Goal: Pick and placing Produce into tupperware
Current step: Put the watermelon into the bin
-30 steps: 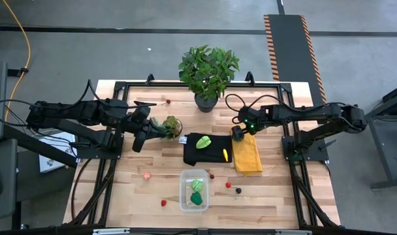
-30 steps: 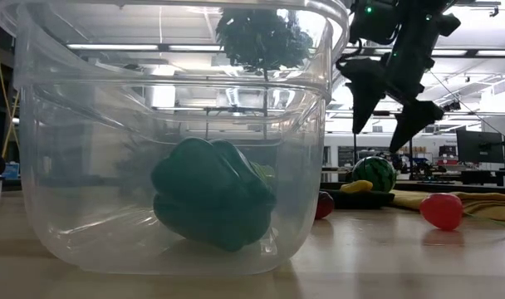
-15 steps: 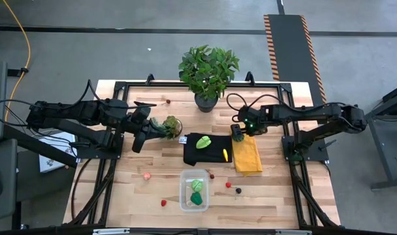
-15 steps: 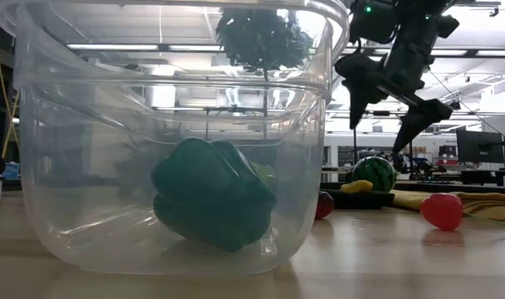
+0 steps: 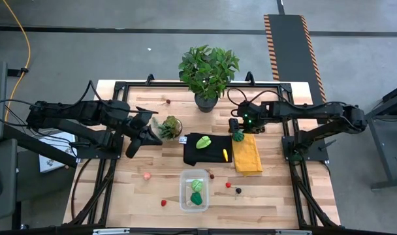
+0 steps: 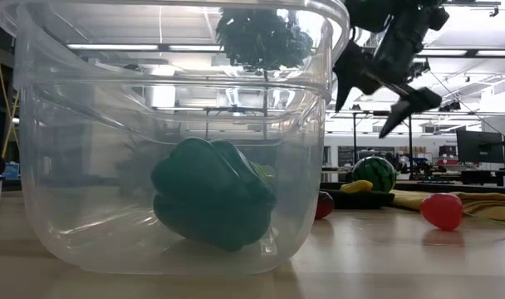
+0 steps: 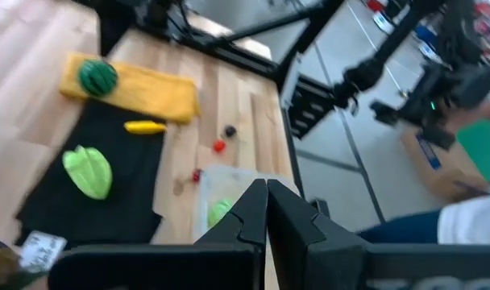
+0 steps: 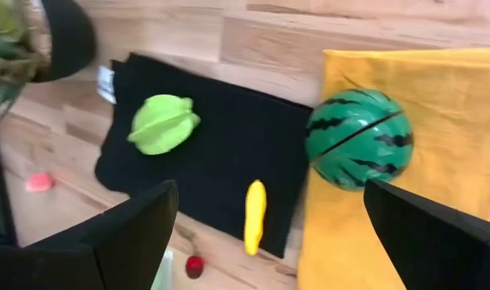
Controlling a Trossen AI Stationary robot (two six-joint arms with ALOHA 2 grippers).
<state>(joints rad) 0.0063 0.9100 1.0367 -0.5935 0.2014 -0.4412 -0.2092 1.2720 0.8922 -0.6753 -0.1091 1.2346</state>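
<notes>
The clear tupperware (image 5: 194, 190) stands near the table's near edge and holds a dark green pepper (image 6: 211, 203) and a lime-green piece. A striped watermelon (image 8: 359, 151) rests on the yellow cloth (image 5: 248, 155). A lime-green fruit (image 5: 204, 141) and a yellow banana (image 5: 224, 154) lie on the black cloth (image 5: 208, 149). Small red, pink and dark pieces lie scattered on the wood around the tupperware. My right gripper (image 5: 235, 126) hangs open above the watermelon and just to its far side, touching nothing. My left gripper (image 5: 154, 135) is shut and empty, to the left of the small succulent (image 5: 171, 124).
A large leafy potted plant (image 5: 208, 72) stands at the far edge, in the middle. The succulent sits between my left gripper and the black cloth. A white tag (image 5: 183, 139) lies at the black cloth's left corner. Bare wood lies on both sides of the tupperware.
My right gripper, open throughout, has risen from just over the watermelon, moved toward the far edge and tipped; the watermelon stays on the yellow cloth. My left gripper has turned and drawn back a little from the succulent.
</notes>
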